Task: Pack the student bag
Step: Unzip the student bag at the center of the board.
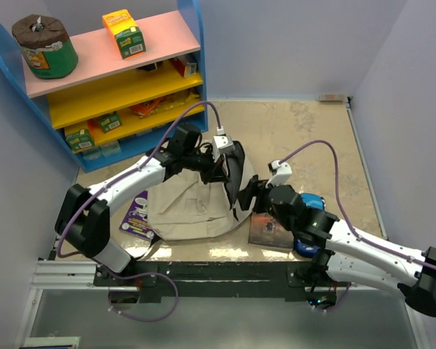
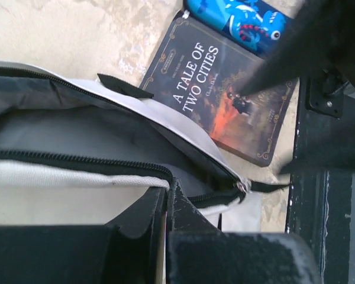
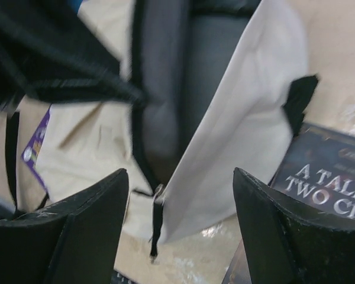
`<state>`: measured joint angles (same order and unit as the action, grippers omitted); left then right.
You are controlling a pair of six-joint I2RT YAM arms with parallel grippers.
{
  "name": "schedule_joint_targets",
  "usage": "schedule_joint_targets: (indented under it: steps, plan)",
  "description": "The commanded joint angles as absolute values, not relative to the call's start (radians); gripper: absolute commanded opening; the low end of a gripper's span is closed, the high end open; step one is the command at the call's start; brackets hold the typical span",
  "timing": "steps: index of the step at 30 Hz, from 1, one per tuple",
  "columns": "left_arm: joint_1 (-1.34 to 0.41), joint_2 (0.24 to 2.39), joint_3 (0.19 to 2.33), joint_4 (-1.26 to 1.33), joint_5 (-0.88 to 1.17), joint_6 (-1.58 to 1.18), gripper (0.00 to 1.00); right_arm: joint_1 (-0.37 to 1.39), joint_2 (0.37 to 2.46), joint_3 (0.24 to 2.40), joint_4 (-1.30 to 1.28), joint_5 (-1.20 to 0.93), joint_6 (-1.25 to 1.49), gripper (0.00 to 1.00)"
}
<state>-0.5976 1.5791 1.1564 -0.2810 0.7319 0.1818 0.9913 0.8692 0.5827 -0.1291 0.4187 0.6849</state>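
Left end effector (image 2: 167, 192), fingers pressed together, pinches the upper zipped rim of the bag (image 1: 185, 207) close to the end of its opening. From above, it sits at the top right corner of the bag, touching it.

Beige and slumped, the bag lies in the middle of the worktop (image 1: 305, 138) toward the near edge, between the two arms. Its mouth faces right and shows a dark lining. A purple book (image 1: 136, 214) pokes out from under its left side.

Judging by its folds, the bag is soft, floppy and light. The cloth sags, so the mouth will likely fall shut unless a rim is lifted. The stiffer zip trim or a black strap looks like the best place to grip. Plain cloth would bunch and could slip from the fingers.

Right end effector (image 3: 180, 174) is open, its fingers spread wide. It hangs just in front of the bag's mouth, with the lower beige flap seen between the fingers. Whether it touches the flap cannot be told.

Just right of the bag, a dark book (image 2: 225, 94) titled "A Tale of Two Cities" lies flat, below the right arm. A blue pencil case (image 2: 236, 18) sits just beyond it.
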Motion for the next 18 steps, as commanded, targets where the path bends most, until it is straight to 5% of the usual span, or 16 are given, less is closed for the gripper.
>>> schedule_joint_targets:
  steps: [1, 18]
  plan:
    - [-0.592, 1.493, 1.180, -0.353, 0.799, 0.270, 0.00, 0.838, 0.920, 0.673, -0.171, 0.457, 0.577, 0.74]
    - [-0.592, 1.408, 1.189, -0.679, 0.992, 0.537, 0.00, 0.637, 1.591, 1.064, 0.035, 0.301, 0.160, 0.88]
